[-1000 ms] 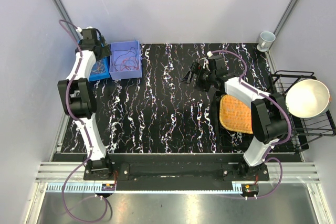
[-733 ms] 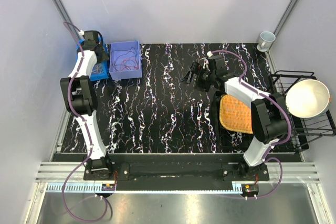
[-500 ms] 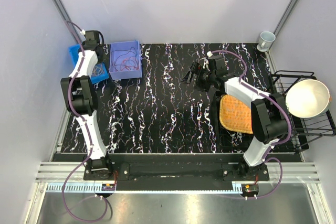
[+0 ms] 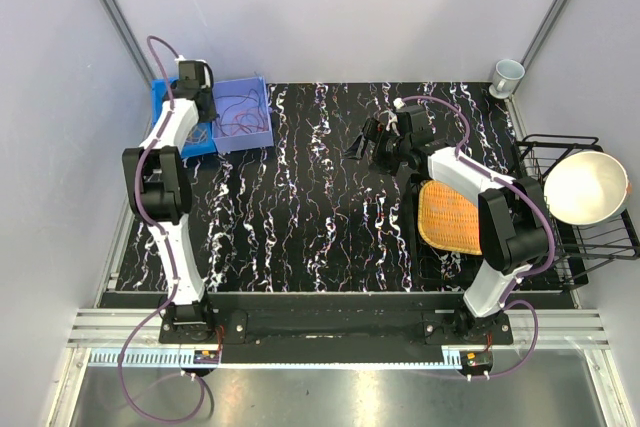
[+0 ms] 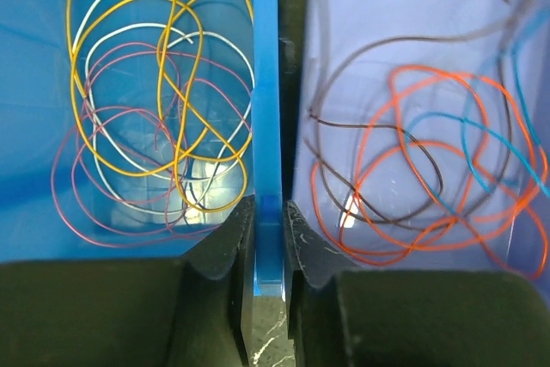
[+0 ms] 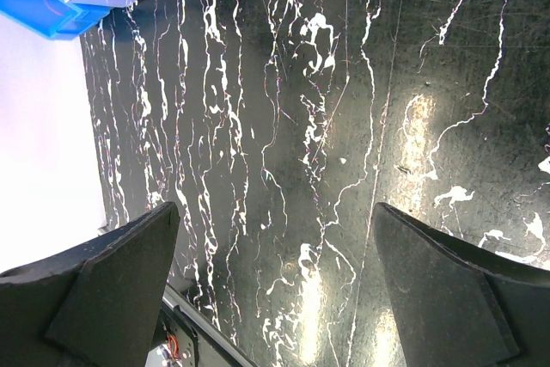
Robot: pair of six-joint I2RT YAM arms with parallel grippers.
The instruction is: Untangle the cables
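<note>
From the top view, your left gripper [image 4: 205, 105] reaches to the far left corner of the table [image 4: 300, 207]. It sits between the blue bin [image 4: 160, 94] and the lavender bin [image 4: 245, 142], and the cables [image 4: 238, 112] lie inside those two bins. Your right gripper [image 4: 362, 144] hangs over bare table right of centre, well apart from both bins.

In the left wrist view, your pincer is clamped on the blue bin's right-hand wall, one finger on each side of it. It's hard to tell whether the right finger stands in the gap between the bins or inside the lavender one. Yellow, white and magenta loops lie tangled on the blue bin's floor. Orange, brown and blue loops cross each other in the lavender bin.

In the right wrist view, the fingers [image 6: 112, 290] stand wide apart with only table between them.

You seem to be shifting the bin, not untangling yet, and no cable is held. Next you'd likely release the wall, then pinch a single loop.
</note>
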